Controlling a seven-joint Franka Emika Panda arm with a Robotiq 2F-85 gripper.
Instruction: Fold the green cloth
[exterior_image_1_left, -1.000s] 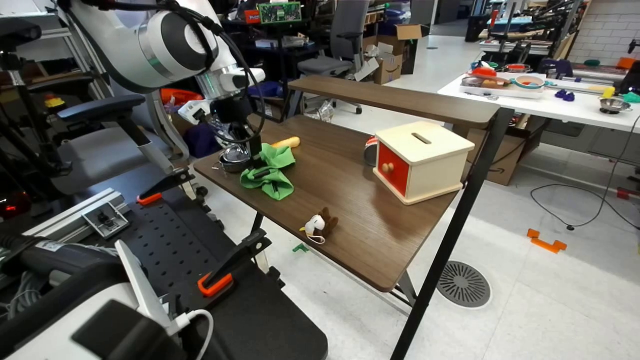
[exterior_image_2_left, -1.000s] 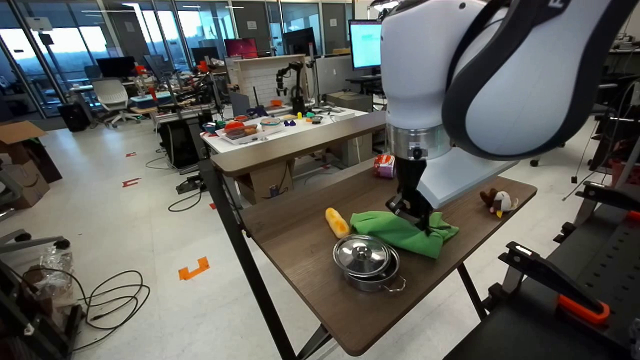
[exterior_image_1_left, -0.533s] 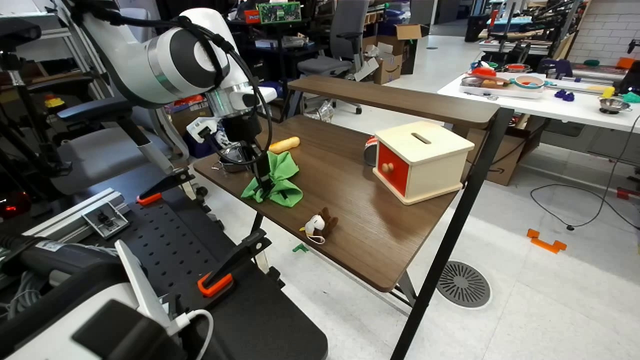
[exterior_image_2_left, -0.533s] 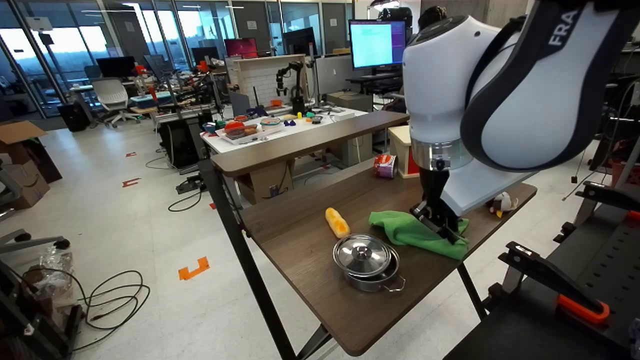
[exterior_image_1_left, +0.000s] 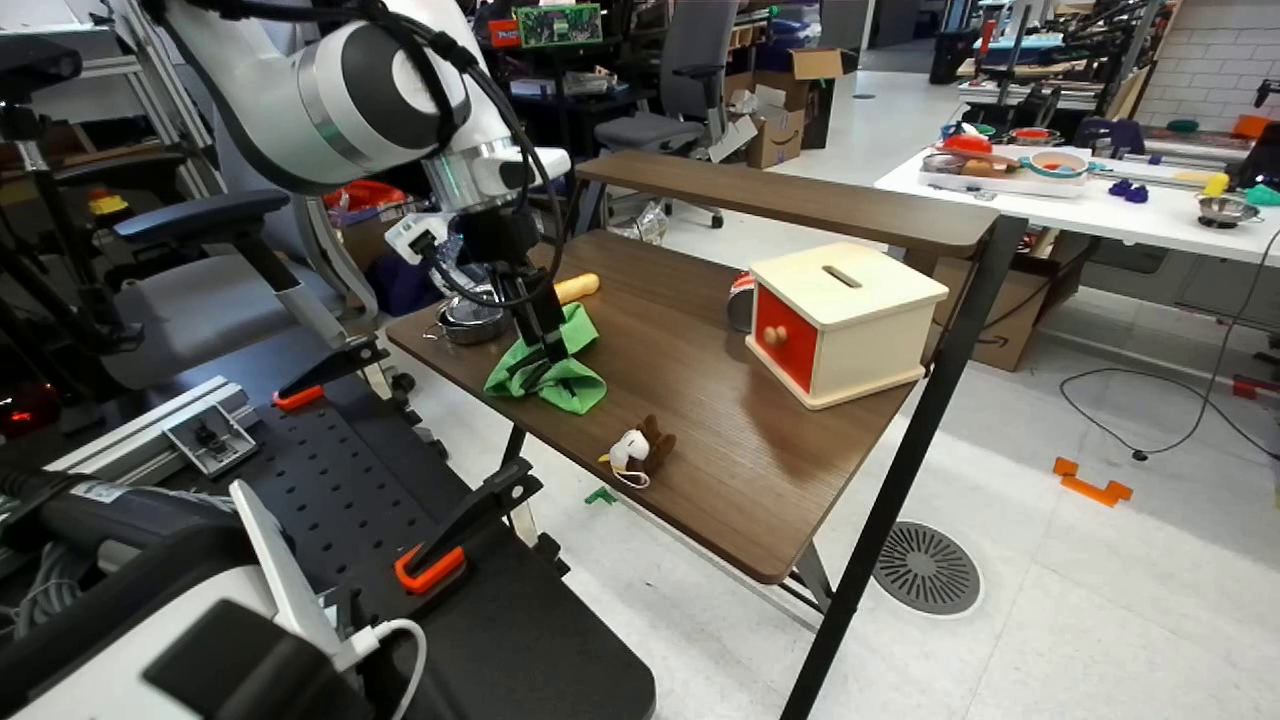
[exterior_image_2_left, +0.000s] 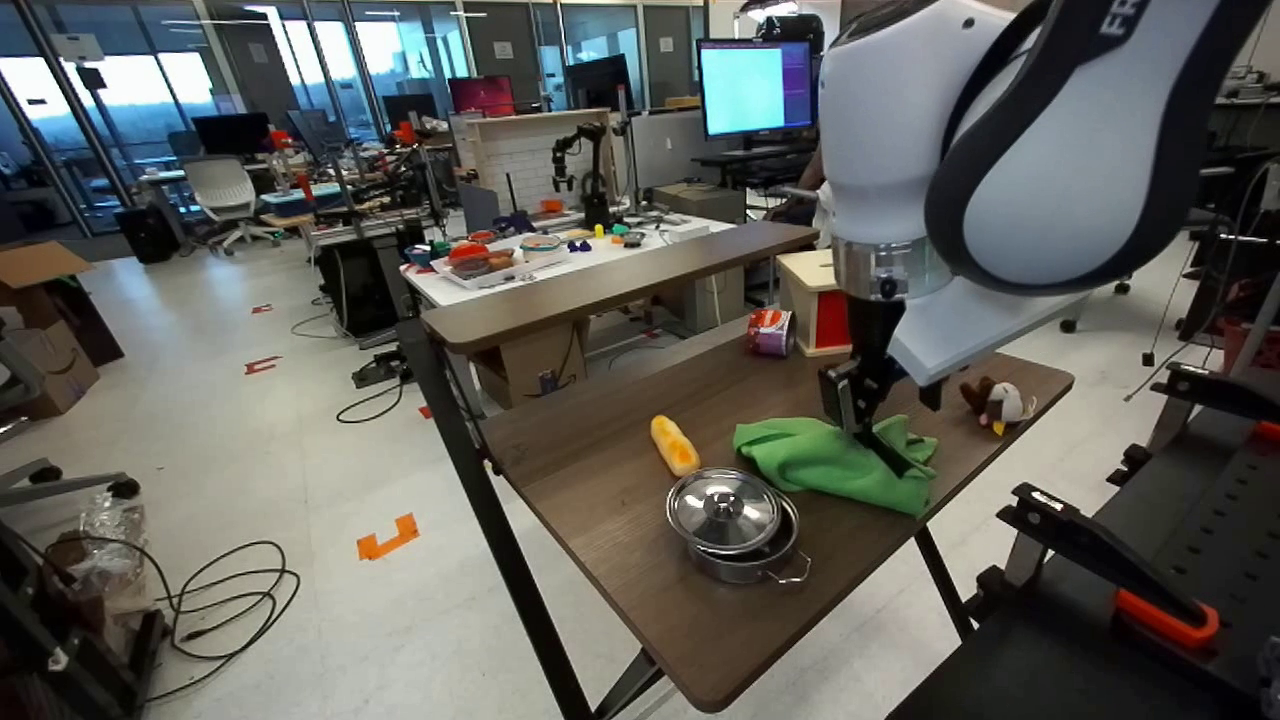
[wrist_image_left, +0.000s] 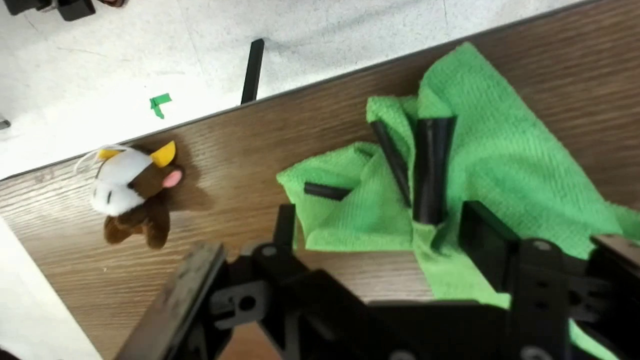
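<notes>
While the green cloth (exterior_image_2_left: 815, 463) lies creased, the end effector (wrist_image_left: 381, 225) has risen.

Wrist view: cloth (wrist_image_left: 485, 165) at 3 o'clock is bright green, bears black strips (wrist_image_left: 433, 172); gripper (wrist_image_left: 383, 222) mostly black; plush toy (wrist_image_left: 135, 192) at 9 o'clock brown and white, yellow and pink details. Tabletop (wrist_image_left: 225, 145): brown, streaked grain. In an exterior view, box (exterior_image_1_left: 860, 335) at 3 o'clock cream, red front (exterior_image_1_left: 798, 352).
</notes>
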